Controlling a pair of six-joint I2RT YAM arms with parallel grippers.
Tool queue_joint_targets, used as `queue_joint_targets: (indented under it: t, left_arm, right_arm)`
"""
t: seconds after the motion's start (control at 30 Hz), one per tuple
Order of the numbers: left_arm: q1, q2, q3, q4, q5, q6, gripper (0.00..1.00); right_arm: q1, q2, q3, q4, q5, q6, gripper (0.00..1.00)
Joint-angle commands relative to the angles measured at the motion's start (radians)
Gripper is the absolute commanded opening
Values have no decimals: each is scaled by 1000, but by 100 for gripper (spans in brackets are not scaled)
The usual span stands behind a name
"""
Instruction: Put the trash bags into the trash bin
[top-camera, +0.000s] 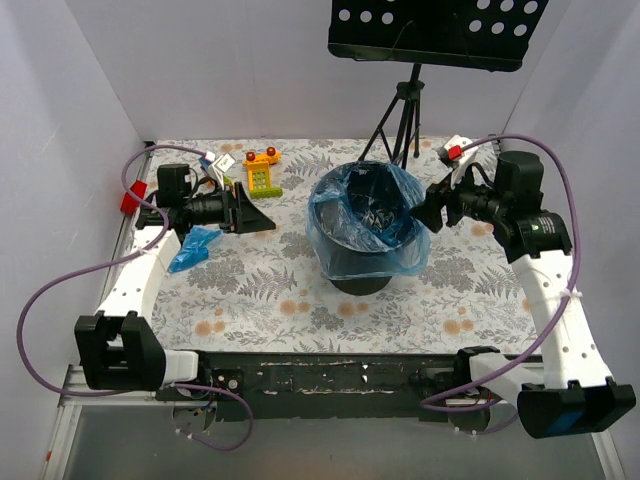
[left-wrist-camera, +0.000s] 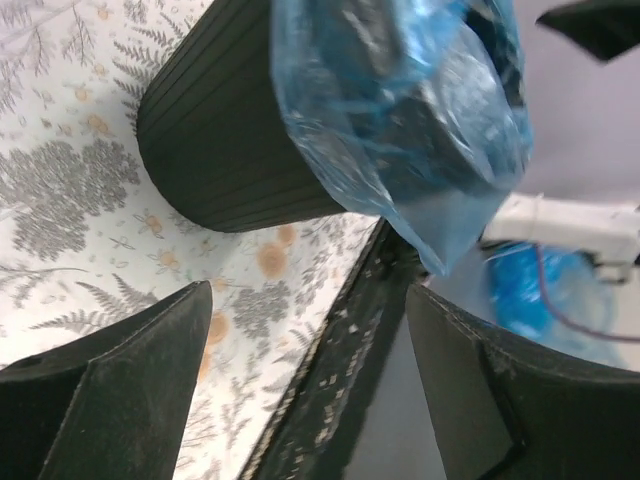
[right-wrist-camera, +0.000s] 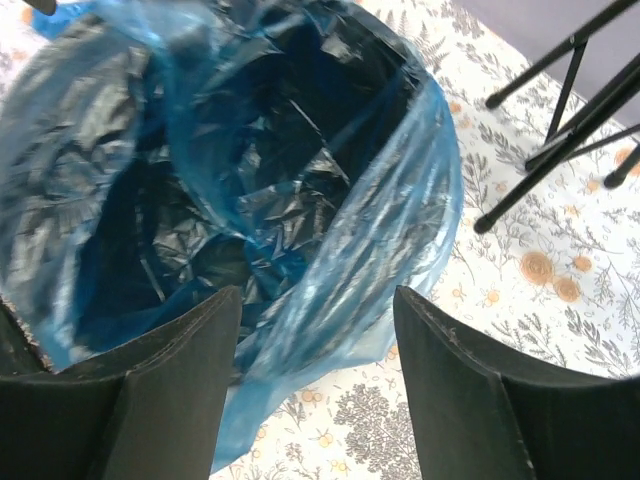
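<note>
One trash bag (top-camera: 400, 255) draped into the trash bin (top-camera: 360, 285), folded wad (top-camera: 195, 247) not yet binned, on tabletop (top-camera: 300, 312); left hand (top-camera: 262, 212) and right hand (top-camera: 426, 210) open, empty.

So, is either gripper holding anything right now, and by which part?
Nothing held. Left gripper and right gripper both open, nothing between their jaws; blue trash bag lines the black trash bin.
</note>
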Motion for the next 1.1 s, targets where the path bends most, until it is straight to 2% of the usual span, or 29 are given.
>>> queue_joint_targets:
  t: [0.0, 0.17, 0.33, 0.57, 0.73, 0.93, 1.0, 1.07]
  left_arm:
    - [5, 16, -48, 413, 8, -464, 80]
    - [-67, 87, -26, 486, -29, -508, 81]
    - [-88, 173, -45, 530, -64, -521, 79]
    - [-102, 271, -42, 599, -11, -534, 70]
    - [-143, 325, -34, 694, 49, -564, 68]
    - [-177, 382, -29, 790, 128, -615, 63]
    - [-186, 414, -16, 793, 140, -624, 53]
    - [-199, 438, 1, 795, 151, -630, 35]
  right_arm:
    - [31, 41, 85, 73, 101, 85, 73]
    - [137, 108, 139, 38, 250, 36, 79]
    - [257, 168, 142, 31, 446, -38, 77]
    - [278, 211, 180, 1, 589, -87, 64]
    - [281, 225, 193, 2, 649, -112, 56]
    - [283, 245, 189, -1, 669, -116, 38]
    - [283, 260, 199, -22, 675, -110, 28]
    - [281, 260, 196, -9, 684, -90, 13]
